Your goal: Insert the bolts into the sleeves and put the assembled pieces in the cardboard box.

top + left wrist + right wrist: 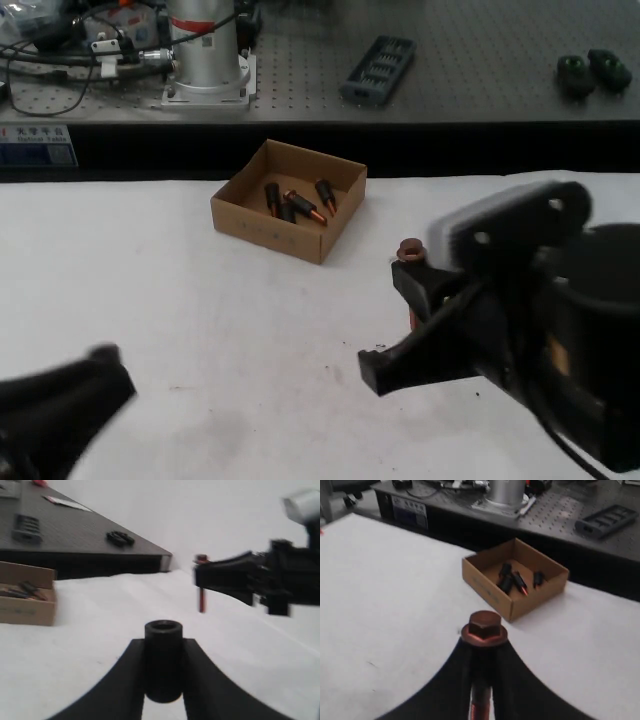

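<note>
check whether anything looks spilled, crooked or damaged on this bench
Nothing stands out. The black cylindrical sleeve sits straight in the left gripper, the copper-coloured hex-head bolt in the right gripper, and the dark assembled pieces lie inside the brown cardboard box, none spilled.

Left hand (163, 646) clamped on a sleeve (163, 667), right hand (483, 652) on a bolt (483, 629), facing each other

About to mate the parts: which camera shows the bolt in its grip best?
Right wrist view: the bolt sits close up, hex head above the right end effector, shank between its fingers. Left wrist view shows it side-on, farther off. High view shows mainly its head.
</note>
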Robot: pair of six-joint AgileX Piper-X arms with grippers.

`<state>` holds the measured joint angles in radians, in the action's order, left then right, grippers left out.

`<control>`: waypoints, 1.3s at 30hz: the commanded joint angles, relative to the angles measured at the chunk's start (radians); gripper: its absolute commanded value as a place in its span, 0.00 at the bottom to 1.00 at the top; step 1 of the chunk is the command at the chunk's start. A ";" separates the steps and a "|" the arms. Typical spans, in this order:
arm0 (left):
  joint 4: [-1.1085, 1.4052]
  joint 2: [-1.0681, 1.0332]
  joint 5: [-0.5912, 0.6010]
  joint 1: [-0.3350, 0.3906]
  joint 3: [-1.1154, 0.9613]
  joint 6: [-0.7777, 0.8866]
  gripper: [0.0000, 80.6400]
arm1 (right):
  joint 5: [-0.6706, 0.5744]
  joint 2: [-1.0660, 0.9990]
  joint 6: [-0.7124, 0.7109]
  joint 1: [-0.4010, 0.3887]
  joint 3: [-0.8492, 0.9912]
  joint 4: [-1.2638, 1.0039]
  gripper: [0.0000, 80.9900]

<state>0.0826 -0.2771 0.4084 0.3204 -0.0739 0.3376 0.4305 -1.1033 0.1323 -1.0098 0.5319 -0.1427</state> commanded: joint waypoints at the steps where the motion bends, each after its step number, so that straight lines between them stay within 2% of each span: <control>1: 0.045 0.007 -0.130 0.002 -0.005 0.017 0.01 | -0.126 0.042 -0.016 0.021 -0.066 -0.190 0.08; 5: 0.150 0.007 -0.104 0.006 0.015 -0.001 0.01 | -0.341 0.039 -0.097 0.021 -0.122 -0.372 0.08; 8: 0.265 -0.016 -0.104 0.009 0.057 -0.034 0.01 | -0.351 0.039 -0.111 0.021 -0.153 -0.458 0.08; 13: 0.401 -0.157 -0.104 0.009 0.074 -0.060 0.01 | -0.343 0.039 -0.127 0.038 -0.169 -0.477 0.08; 19: 0.732 -0.463 0.073 0.009 0.074 -0.085 0.01 | -0.414 0.039 -0.156 0.038 -0.169 -0.524 0.08; 22: 0.858 -0.646 0.099 0.037 0.062 -0.115 0.01 | -0.469 0.039 -0.156 0.045 -0.169 -0.560 0.08; 29: 0.986 -1.002 0.161 0.143 -0.045 -0.166 0.01 | -0.600 -0.026 -0.155 0.068 -0.169 -0.654 0.08; 36: 1.114 -1.155 0.165 0.164 -0.054 -0.164 0.01 | -0.649 -0.121 -0.132 0.082 -0.169 -0.803 0.08; 39: 1.163 -1.172 0.216 0.164 -0.054 -0.134 0.01 | -0.667 -0.152 -0.116 0.082 -0.169 -0.807 0.08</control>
<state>1.1508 -1.4351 0.5673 0.4796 -0.1184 0.1841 -0.2040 -1.2274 0.0000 -0.9345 0.3606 -0.9137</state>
